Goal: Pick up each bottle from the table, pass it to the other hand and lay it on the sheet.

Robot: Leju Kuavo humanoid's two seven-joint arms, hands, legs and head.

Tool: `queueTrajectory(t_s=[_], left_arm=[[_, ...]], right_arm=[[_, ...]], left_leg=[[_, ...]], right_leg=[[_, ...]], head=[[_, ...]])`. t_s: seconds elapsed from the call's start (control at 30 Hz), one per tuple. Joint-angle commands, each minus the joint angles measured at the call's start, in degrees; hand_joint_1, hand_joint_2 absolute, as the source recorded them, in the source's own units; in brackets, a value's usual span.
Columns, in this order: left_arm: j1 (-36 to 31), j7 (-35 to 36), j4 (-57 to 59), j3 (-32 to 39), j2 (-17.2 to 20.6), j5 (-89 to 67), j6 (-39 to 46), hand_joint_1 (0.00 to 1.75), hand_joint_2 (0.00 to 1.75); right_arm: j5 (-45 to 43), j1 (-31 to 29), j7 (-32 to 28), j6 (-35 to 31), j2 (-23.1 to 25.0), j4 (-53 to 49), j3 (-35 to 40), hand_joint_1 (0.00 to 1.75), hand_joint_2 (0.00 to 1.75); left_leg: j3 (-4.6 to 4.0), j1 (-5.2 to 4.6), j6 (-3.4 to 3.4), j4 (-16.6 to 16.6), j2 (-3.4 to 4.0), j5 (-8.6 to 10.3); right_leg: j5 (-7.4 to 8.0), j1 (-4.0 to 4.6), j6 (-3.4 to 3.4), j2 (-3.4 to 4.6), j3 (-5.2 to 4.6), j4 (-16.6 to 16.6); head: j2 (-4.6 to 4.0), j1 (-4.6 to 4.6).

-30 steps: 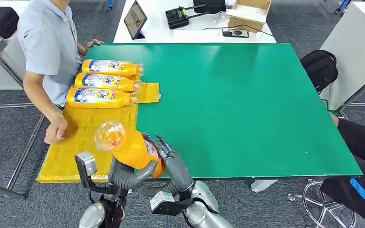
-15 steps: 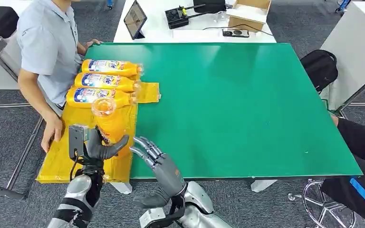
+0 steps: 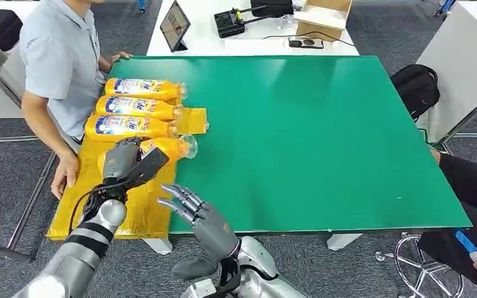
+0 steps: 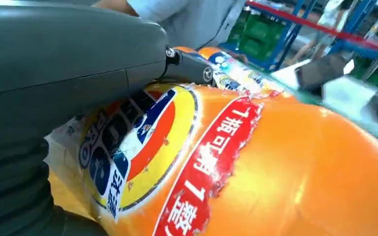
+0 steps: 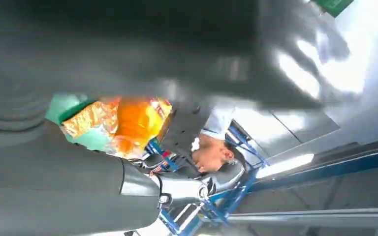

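Note:
My left hand [image 3: 127, 161] grips an orange bottle [image 3: 169, 148] and holds it nearly flat just over the yellow sheet [image 3: 102, 197], its clear cap end pointing toward the green table [image 3: 323, 136]. Up close, the bottle's label [image 4: 142, 147] lies against my left hand [image 4: 54, 73]. Three more orange bottles [image 3: 138, 107] lie side by side on the far part of the sheet. My right hand [image 3: 202, 217] hovers open near the table's front edge, fingers spread, holding nothing. The right hand [image 5: 78, 182] looms blurred in its wrist view.
A person [image 3: 62, 68] in a grey shirt stands at the table's left side, one hand [image 3: 64, 176] resting on the sheet's edge. A white desk with a tablet [image 3: 175, 25] and a box stands beyond. A black bag [image 3: 417, 87] lies right of the table.
My left hand carried the bottle forward over the sheet and tipped it from upright to nearly flat. My right hand stayed open.

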Motion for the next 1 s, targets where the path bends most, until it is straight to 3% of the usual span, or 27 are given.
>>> queueTrajectory(t_s=[0.03, 0.2, 0.43, 0.77, 0.8, 0.83, 0.9, 0.93, 0.97, 1.0], left_arm=[[-15.96, 6.48, 25.61, -8.70, 1.16, -10.90, -4.41, 1.75, 1.75], [-17.46, 8.00, 30.05, -8.33, -0.90, -11.68, -12.87, 1.75, 1.75], [-17.87, 8.31, 30.74, -8.54, -1.02, -12.27, -15.51, 1.75, 1.75], [-17.32, 4.89, 32.31, -3.00, -0.65, -6.13, -22.92, 1.75, 1.75], [-17.46, 4.68, 32.50, -2.41, -0.49, -5.46, -23.76, 1.52, 1.75], [-17.52, 4.54, 32.51, -2.20, -0.38, -5.24, -23.96, 1.52, 1.75], [-17.82, 3.74, 32.79, -1.01, -0.16, -3.87, -25.27, 0.05, 1.75], [-17.88, 3.36, 32.90, -0.37, -0.17, -3.13, -25.84, 0.00, 1.75], [-17.96, 2.87, 32.93, 0.25, -0.15, -2.41, -26.37, 0.00, 1.75], [-18.04, 1.62, 32.99, 1.51, -0.15, -0.83, -27.73, 0.00, 1.75]], right_arm=[[-1.46, -1.52, -1.93, 2.38, -2.04, -0.50, 1.15, 0.00, 1.75], [-3.17, -1.29, -1.93, 4.03, -2.04, 0.16, 0.99, 0.00, 1.75], [-4.37, -1.73, -1.93, 4.28, -2.24, 1.34, 0.21, 0.00, 1.75], [-5.85, -2.42, -1.93, 4.47, -2.32, 2.20, 0.81, 0.00, 1.75], [-6.09, -2.51, -1.93, 4.37, -2.35, 2.24, 0.99, 0.00, 1.75], [-6.20, -2.60, -1.93, 4.29, -2.35, 2.29, 1.16, 0.00, 1.75], [-6.50, -2.79, -1.93, 4.06, -2.34, 2.53, 1.46, 0.00, 1.75], [-6.58, -2.84, -1.93, 3.96, -2.38, 2.55, 1.57, 0.00, 1.75], [-6.72, -2.88, -1.93, 3.89, -2.41, 2.59, 1.64, 0.00, 0.00], [-7.06, -3.01, -1.93, 3.81, -2.49, 2.61, 1.89, 0.00, 0.00]], left_leg=[[0.02, 0.03, 0.05, 0.01, -0.21, 0.02], [0.12, 0.03, 0.08, 0.00, -0.10, -0.03], [0.03, 0.02, 0.07, 0.02, -0.07, -0.02], [0.22, 0.01, 0.09, -0.06, 0.03, -0.05], [0.18, 0.01, 0.08, -0.04, 0.03, -0.04], [0.13, -0.01, 0.07, -0.03, 0.04, -0.03], [0.22, -0.01, 0.10, -0.07, 0.08, -0.05], [0.20, -0.03, 0.07, -0.06, 0.08, -0.03], [0.31, -0.01, 0.10, -0.09, 0.13, -0.06], [0.24, -0.01, 0.09, -0.07, 0.11, -0.04]], right_leg=[[-0.06, 0.05, -0.10, -0.27, 0.11, 0.00], [-0.07, 0.07, -0.12, -0.16, 0.17, -0.03], [-0.04, 0.05, -0.09, -0.11, 0.08, -0.01], [-0.04, 0.06, -0.15, -0.04, 0.26, -0.09], [-0.03, 0.05, -0.12, -0.03, 0.21, -0.06], [-0.02, 0.02, -0.09, 0.00, 0.16, -0.04], [-0.02, 0.03, -0.13, 0.02, 0.27, -0.08], [-0.01, 0.00, -0.09, 0.04, 0.23, -0.05], [-0.02, 0.04, -0.15, 0.06, 0.35, -0.10], [0.00, 0.03, -0.13, 0.05, 0.29, -0.08]], head=[[0.00, 0.02], [0.00, -0.02], [0.00, 0.02], [0.00, -0.02], [0.00, -0.02], [0.00, -0.02], [0.00, -0.02], [0.00, -0.02], [0.00, -0.02], [0.00, 0.00]])
